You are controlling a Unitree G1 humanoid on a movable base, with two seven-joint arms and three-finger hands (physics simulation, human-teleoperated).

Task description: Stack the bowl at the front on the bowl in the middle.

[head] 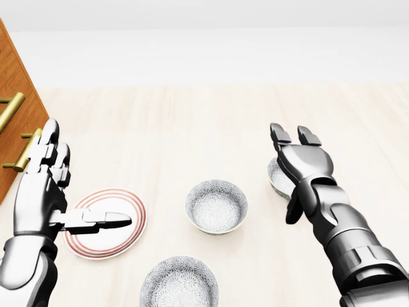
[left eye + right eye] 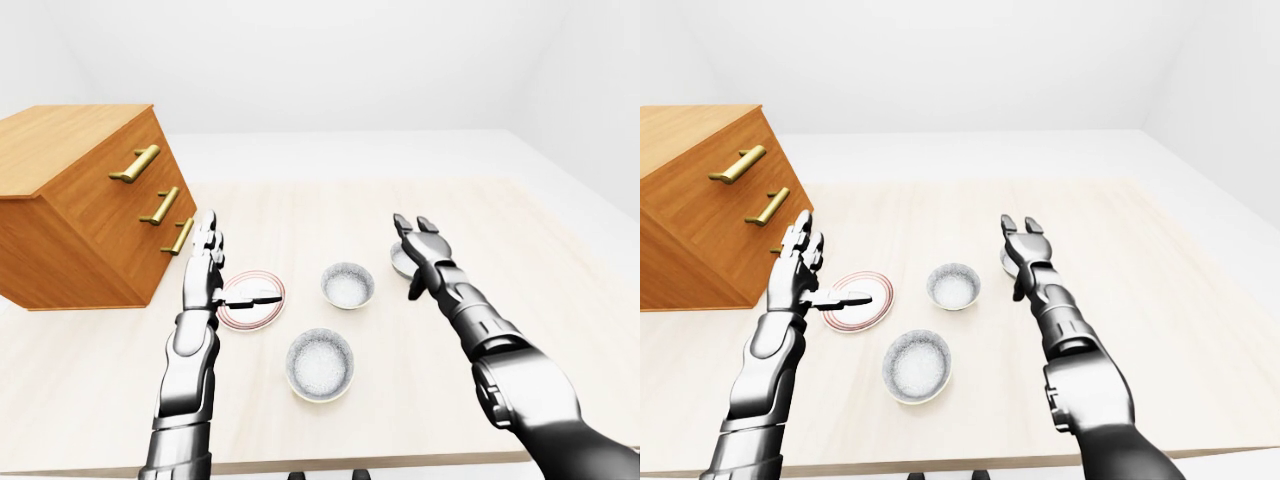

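We see the table [image 2: 520, 250] with a wooden drawer chest [image 2: 80, 210] at 10 o'clock in the left-eye view. Left hand [image 1: 45, 192] hovers open above the striped plate [image 1: 131, 233]; right hand [image 1: 300, 163] is open, fingers spread over a partly hidden third bowl [image 1: 276, 179]. Front bowl [image 2: 320, 365] sits at 6 o'clock of the middle bowl [image 2: 347, 285], apart, neither touched.

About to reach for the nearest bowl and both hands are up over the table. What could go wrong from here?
1. The right robot hand hovers open right over a third bowl, half hidden by it; lowering could knock that one or grab it by mistake.
2. The left robot hand hangs over the striped plate, which could get nudged.
3. The nearest bowl sits close to the middle bowl, risking a bump.
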